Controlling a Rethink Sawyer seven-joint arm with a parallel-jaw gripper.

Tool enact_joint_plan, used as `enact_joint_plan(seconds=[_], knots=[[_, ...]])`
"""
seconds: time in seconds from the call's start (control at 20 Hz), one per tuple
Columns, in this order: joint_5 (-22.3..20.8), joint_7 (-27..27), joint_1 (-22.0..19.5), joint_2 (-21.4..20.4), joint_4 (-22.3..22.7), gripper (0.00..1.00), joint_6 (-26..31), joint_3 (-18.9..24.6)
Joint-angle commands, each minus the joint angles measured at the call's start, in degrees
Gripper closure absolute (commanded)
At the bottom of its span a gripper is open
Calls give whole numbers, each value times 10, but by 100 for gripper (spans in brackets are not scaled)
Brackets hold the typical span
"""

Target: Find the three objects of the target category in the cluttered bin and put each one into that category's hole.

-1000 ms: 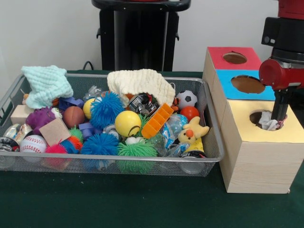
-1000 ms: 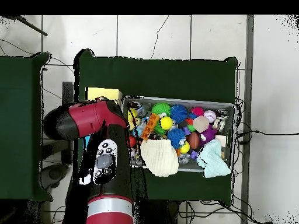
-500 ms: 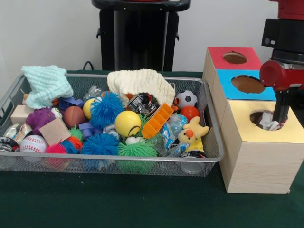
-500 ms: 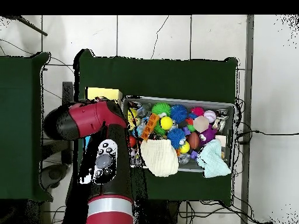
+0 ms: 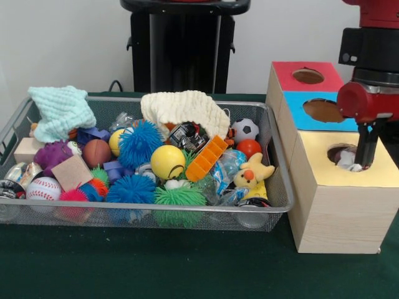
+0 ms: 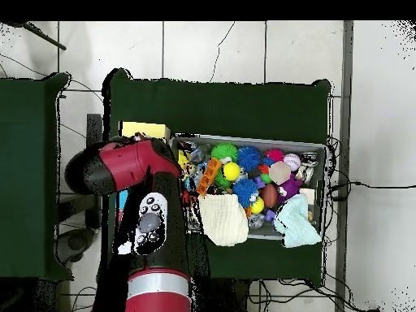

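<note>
The wire mesh bin is full of toys and shows in the overhead view too. To its right stands the pale wood box with the yellow top and its round hole. My gripper hangs from the red arm and reaches down into the right side of that hole. A crumpled white plastic bag sits in the hole beside the gripper, with only its top showing. I cannot see a polka-dot bag. In the overhead view the red arm covers the hole.
Blue-topped and red-topped boxes stand behind the yellow one. In the bin lie a cream knitted cloth, a mint cloth, spiky balls, a yellow ball, an orange block and a yellow plush. The black pedestal stands behind.
The white bag has sunk lower into the yellow box's hole. The arm has shifted slightly left over the hole.
</note>
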Motion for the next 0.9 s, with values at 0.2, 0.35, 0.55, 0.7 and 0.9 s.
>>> enact_joint_plan(seconds=[0.2,0.35,0.55,0.7,0.9], knots=[[-69,-24,-66,64,18,100,-33,58],[-80,-29,-75,61,19,100,-30,66],[-92,-26,-82,60,17,100,-26,72],[-98,-15,-76,65,9,100,-22,67],[-103,4,-61,78,-3,100,-25,55]])
